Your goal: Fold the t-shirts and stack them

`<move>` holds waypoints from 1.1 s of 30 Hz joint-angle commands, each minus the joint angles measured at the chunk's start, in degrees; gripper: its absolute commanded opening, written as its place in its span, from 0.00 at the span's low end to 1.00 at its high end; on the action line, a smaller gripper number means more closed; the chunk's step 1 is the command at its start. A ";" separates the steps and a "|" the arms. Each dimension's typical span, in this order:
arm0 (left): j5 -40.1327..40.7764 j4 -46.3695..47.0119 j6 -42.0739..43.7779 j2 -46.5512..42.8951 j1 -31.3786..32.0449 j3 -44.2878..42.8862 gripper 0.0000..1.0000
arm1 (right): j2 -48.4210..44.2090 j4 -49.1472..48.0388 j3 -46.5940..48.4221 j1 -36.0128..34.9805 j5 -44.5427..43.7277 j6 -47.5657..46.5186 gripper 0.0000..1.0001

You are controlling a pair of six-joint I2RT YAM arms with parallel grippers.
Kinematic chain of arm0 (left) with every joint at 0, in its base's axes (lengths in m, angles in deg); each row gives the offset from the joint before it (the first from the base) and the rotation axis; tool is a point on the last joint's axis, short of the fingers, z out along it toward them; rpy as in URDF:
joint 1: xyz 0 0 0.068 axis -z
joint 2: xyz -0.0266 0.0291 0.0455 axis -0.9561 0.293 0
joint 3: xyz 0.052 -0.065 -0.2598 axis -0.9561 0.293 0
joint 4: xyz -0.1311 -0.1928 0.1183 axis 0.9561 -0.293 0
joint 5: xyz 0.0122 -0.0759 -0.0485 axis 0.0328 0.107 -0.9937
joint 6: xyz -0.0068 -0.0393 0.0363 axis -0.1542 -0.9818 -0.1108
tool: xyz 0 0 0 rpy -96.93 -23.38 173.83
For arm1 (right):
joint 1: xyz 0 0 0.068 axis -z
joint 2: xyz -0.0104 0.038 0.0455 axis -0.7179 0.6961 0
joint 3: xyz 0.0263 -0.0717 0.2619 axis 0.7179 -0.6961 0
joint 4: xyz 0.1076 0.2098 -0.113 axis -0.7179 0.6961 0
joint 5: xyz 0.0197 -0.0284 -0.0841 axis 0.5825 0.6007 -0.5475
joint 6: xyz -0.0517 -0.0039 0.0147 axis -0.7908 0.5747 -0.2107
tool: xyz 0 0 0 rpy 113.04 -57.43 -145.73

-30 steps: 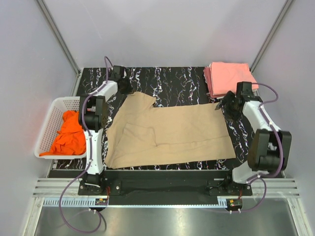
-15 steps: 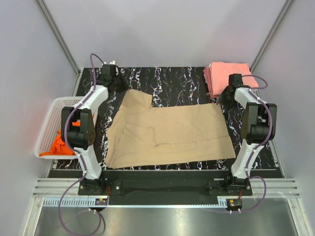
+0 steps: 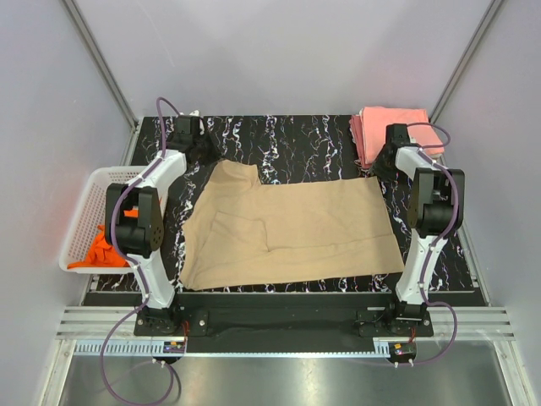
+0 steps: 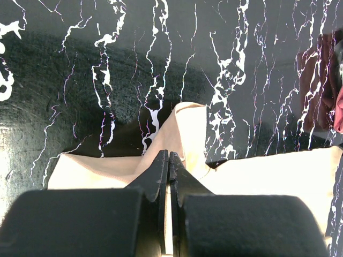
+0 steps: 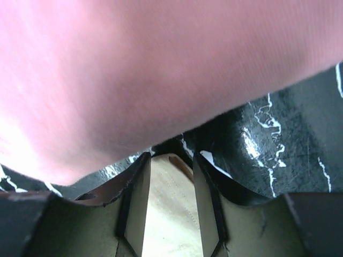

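The left tool [image 4: 169,156] is seen pressed together, with a thin fold of the tan t-shirt [image 3: 296,224] pinched between its tips at the shirt's far left corner. The jaws of the right tool [image 5: 170,160] are held apart, and the shirt's far right corner is seen lying between them. The rest of the shirt is spread flat on the worktop [image 3: 296,144] between the two tools. Just beyond the right tool, the folded pink t-shirts [image 3: 393,131] are stacked. Outboard of the left tool, an orange t-shirt [image 3: 106,245] is heaped in a white basket [image 3: 84,211].
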 commanded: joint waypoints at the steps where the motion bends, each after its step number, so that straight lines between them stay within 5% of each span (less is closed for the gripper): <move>1: -1.24 2.89 0.75 -3.11 0.05 -0.38 0.00 | 0.51 -1.79 3.13 -0.90 -3.32 -1.56 0.43; 10: -1.06 2.89 0.83 -3.64 -0.04 -0.03 0.00 | 1.39 0.05 4.09 -0.98 -3.40 -1.74 0.23; 22: -0.88 3.33 0.57 -3.99 -0.04 0.85 0.00 | 4.12 3.92 6.73 -1.07 -2.09 -2.53 0.21; 26: -0.97 3.59 0.48 -3.90 -0.04 0.94 0.00 | 4.03 4.27 6.82 -1.16 -2.00 -2.97 0.00; 33: -1.41 1.40 0.57 -6.62 0.05 -0.20 0.00 | -0.97 4.27 4.89 -1.33 -2.00 -3.32 0.00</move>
